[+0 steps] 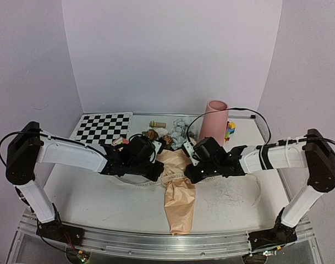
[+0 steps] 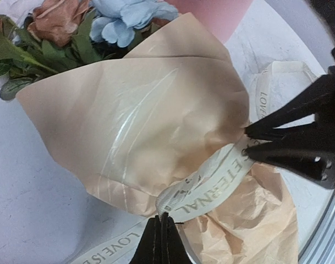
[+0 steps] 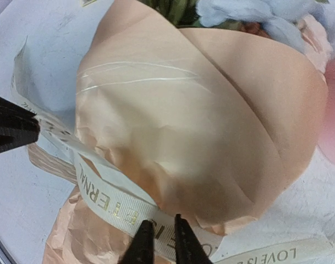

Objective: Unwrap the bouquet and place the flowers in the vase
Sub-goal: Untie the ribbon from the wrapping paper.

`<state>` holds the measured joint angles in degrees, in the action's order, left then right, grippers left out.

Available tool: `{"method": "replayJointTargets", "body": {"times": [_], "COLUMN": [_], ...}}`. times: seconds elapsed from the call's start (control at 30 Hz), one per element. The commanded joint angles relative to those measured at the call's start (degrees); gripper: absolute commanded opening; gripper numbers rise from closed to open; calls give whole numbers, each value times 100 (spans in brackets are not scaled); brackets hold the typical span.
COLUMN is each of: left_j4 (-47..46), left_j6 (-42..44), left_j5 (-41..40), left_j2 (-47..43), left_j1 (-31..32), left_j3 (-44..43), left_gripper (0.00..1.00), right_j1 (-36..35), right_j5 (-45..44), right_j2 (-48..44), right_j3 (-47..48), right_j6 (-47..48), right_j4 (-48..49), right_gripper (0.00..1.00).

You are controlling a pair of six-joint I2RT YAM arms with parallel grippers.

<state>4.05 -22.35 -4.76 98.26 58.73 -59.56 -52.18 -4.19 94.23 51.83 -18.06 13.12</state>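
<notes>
Right claw [image 3: 159,235] pinches ribbon [image 3: 109,206] (bouquet [image 3: 211,126] tied).

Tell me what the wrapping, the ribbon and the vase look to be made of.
Wrapping: tan kraft-type paper, matte, creased and crumpled below the tie.
Ribbon: cream woven fabric, likely grosgrain; fine ribs, printed letters.
Vase: smooth matte pink; plastic or ceramic, cannot tell which.

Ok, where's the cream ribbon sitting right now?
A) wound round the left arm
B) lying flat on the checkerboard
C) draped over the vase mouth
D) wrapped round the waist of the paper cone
D: both wrist views show the lettered ribbon banding the pinched waist of the paper cone, with loose tails trailing onto the table.
</notes>
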Motion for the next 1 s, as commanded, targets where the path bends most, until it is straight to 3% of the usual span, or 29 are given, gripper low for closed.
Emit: {"method": "replayJointTargets", "body": {"times": [0.0,0.17,0.3,0.47,0.53,0.63,0.83,0.97], "left_j4": [7,103,138,130,128,130,130,122], "left_j6": [-176,-303,-385,-445,-459,-503,-542,-521], "left_j5": [-617,-785,-754,-513,-473,-422,-421,-400], "left_j2": [-349,-445,-496,-525,-503,-455,-357,-268], "left_j1": [7,7,7,7,7,8,7,7], "left_j3": [83,256,452,513,462,397,352,268], "left_gripper": [0,0,0,1,1,1,0,0], "right_j1": [-23,-16,-19,-17,-20,-39,-211,-373], "right_j5": [-914,-1661,-1640,-125,193,551,424,27], "right_j2": [-534,-862,-1052,-1101,-1029,-840,-219,235], "right_j3": [-299,-578,-691,-680,-553,-293,382,852], "right_j6": [-336,-807,-861,-22,136,303,331,304], "right_j4": [-417,-645,-674,-109,-77,-98,-376,-637], "right_gripper": [8,0,2,38,48,51,46,54]}}
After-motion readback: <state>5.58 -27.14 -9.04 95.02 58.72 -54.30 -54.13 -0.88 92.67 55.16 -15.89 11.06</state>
